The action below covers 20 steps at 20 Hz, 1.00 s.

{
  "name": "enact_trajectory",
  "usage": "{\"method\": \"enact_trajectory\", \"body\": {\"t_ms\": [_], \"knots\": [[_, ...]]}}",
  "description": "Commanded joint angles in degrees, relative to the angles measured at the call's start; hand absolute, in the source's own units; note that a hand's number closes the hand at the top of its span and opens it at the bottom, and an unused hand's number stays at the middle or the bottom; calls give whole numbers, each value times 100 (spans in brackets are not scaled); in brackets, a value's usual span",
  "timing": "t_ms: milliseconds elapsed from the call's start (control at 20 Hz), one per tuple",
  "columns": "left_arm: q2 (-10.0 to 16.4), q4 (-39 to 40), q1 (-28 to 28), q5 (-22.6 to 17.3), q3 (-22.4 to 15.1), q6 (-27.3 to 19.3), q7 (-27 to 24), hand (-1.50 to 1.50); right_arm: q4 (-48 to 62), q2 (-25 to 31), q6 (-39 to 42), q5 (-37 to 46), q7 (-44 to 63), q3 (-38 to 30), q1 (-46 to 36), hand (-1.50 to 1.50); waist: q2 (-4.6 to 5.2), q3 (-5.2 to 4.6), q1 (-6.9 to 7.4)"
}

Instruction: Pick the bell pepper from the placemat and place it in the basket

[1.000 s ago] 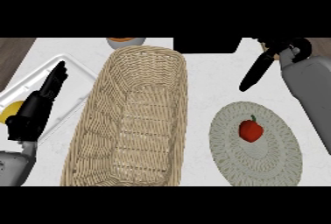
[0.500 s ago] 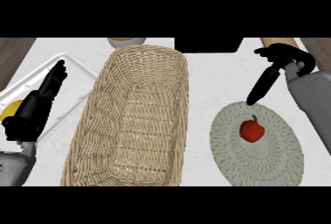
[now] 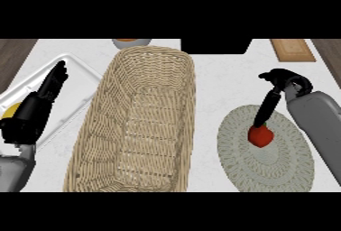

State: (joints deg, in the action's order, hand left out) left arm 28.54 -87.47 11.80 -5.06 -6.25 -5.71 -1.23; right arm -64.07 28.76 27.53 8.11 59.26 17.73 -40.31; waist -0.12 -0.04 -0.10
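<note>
While bell pepper [image 3: 261, 136] sits on placemat [image 3: 279, 169] — right hand [image 3: 285, 81] just beyond | fingers straight, tips at its top.

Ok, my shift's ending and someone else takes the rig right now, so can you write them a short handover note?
Left hand: open, resting over the white tray at the left, holding nothing.
Right hand: open, fingers stretched down to the top of the bell pepper, not curled round it.
Bell pepper: on the round placemat, right of the basket.
Done: no grasp yet.
Left: close on the pepper, lift it, carry it left, set it in the basket.
</note>
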Motion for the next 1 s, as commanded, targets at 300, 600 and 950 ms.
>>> {"method": "enact_trajectory", "body": {"t_ms": [300, 600, 950], "knots": [[-374, 139, -47, 316, 90, 41, -152, 0, -373, 25, 155, 404, 472, -141, 678, -150, 4, 3, 0], [-421, -214, -199, 464, 250, 238, 27, 0, -328, -170, -42, 1014, -84, -227, 914, -150, 12, 4, 36], [-686, -125, 116, 749, 282, 252, 257, 0, -506, -454, -197, 1432, -58, -362, 1169, -150, 14, 4, 14]]}}
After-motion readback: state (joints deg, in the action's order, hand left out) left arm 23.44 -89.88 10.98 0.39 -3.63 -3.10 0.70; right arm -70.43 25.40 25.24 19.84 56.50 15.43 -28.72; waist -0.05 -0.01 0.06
